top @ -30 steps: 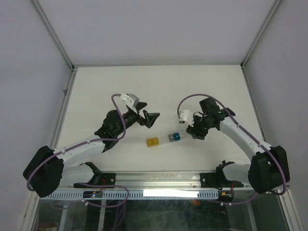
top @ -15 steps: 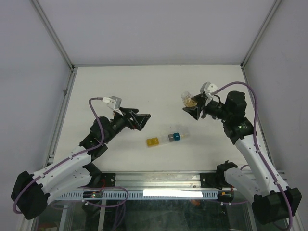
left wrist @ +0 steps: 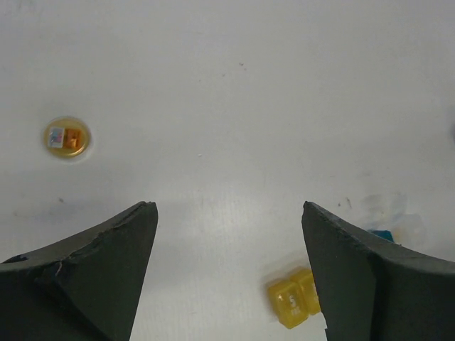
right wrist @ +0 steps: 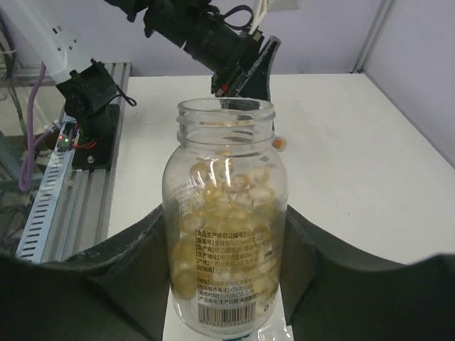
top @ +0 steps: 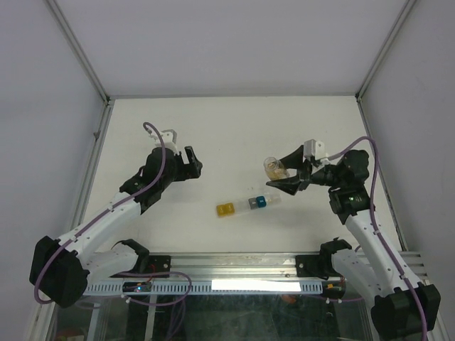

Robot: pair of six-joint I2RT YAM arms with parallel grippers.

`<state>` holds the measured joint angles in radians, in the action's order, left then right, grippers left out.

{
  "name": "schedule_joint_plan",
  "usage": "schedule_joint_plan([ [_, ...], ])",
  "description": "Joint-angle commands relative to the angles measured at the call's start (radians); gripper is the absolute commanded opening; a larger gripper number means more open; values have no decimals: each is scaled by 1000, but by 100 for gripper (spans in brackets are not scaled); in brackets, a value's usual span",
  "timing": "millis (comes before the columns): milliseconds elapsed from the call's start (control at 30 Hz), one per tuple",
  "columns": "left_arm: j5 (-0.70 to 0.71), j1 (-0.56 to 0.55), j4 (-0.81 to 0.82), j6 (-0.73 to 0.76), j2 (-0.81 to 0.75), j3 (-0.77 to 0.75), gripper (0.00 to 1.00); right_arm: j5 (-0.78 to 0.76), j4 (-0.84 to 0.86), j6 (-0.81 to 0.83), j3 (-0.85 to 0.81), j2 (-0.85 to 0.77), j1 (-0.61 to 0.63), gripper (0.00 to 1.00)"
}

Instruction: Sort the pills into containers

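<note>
We find the right gripper (top: 279, 172) closed around a round clear vial (top: 272, 166), one finger on each side of its body. In the right wrist view the vial (right wrist: 226, 234) stands upright between the fingers (right wrist: 135, 277) with its mouth uncapped. The tan-orange pills (right wrist: 222, 213) fill most of the body below the neck, and a printed label (right wrist: 227, 302) with a barcode wraps the base. From above, the vial sits beyond and slightly right of the containers; its base is clear of the table (top: 234, 121).

The containers lie near the front middle of the table — a yellow container (top: 226, 210) on the left, then, across a small gap, a short strip with a blue container (top: 261, 202) beside clear compartments (top: 252, 204). We cannot tell whether any pill lies in them.

The left gripper (top: 190, 162) hangs over the left part of the table, fingers spread wide with nothing between them. Its wrist view shows the yellow container (left wrist: 293, 304) just beside the right fingertip (left wrist: 341, 256) at the lower edge. A small round yellowish disc (left wrist: 67, 138) lies on the table well to the left — it carries one orange and one white patch
</note>
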<state>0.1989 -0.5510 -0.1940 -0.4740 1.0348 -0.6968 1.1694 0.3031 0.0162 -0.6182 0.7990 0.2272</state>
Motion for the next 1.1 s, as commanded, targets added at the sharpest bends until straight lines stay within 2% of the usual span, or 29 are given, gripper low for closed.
schedule_joint_plan([
  [0,31,45,-77,26,28,-45,84,90,-125,172,-48,11,10,0],
  [233,28,113,-109,71,169,-104,84,72,-148,195,-48,31,24,0],
  [400,105,141,-153,106,276,-166,77,78,-181,225,-53,46,24,0],
  [667,126,225,-162,132,490,-255,70,87,-201,249,-54,53,21,0],
  [867,115,260,-163,144,606,-304,65,91,-209,259,-54,57,19,0],
  [1067,74,293,-162,147,661,-331,57,95,-213,262,-54,59,14,0],
])
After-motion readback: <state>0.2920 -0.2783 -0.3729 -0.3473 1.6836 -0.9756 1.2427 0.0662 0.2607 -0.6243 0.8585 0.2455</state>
